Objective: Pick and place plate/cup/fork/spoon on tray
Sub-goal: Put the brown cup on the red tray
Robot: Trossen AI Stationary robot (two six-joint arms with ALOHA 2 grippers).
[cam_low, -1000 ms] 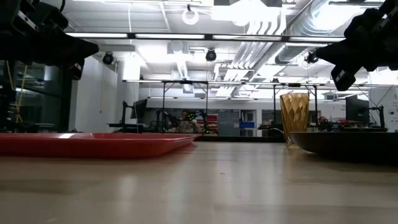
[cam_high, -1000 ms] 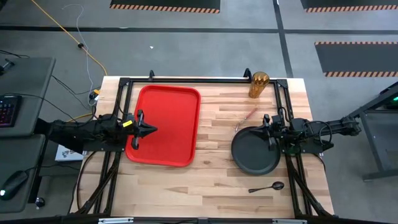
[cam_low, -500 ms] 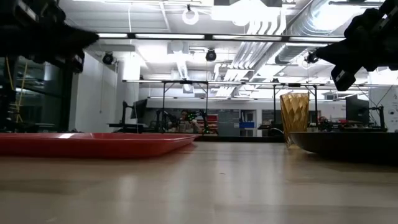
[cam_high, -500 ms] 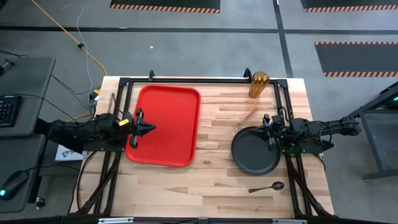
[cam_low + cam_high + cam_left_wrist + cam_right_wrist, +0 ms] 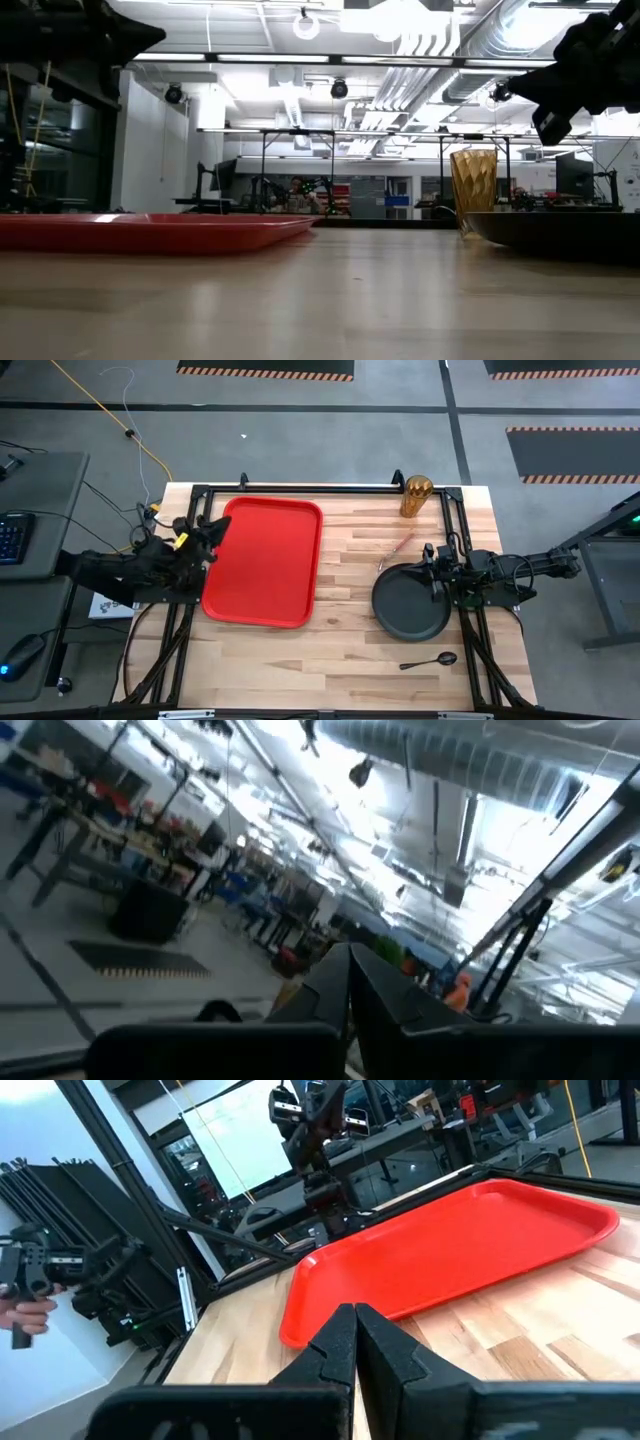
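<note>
The red tray (image 5: 262, 560) lies on the table's left half, also seen in the low view (image 5: 150, 232) and the right wrist view (image 5: 450, 1250). The dark plate (image 5: 410, 603) lies at the right. The amber cup (image 5: 416, 496) stands upright near the far edge, and it shows in the low view (image 5: 473, 190). The slim fork (image 5: 398, 547) lies between cup and plate. The spoon (image 5: 430, 660) lies near the front edge. My left gripper (image 5: 220, 526) is shut and empty, raised at the tray's far left corner and tipped upward (image 5: 350, 975). My right gripper (image 5: 426, 567) is shut and empty above the plate's far right rim.
Black frame rails (image 5: 320, 490) run along the table's far edge and down both sides. Bare wood (image 5: 345, 650) lies between tray and plate and along the front. A person's hand (image 5: 20, 1315) shows beyond the table in the right wrist view.
My left gripper has risen from over the tray's left part and drawn back toward the table's left and far edges. It has tipped its shut fingers upward and rolled.
</note>
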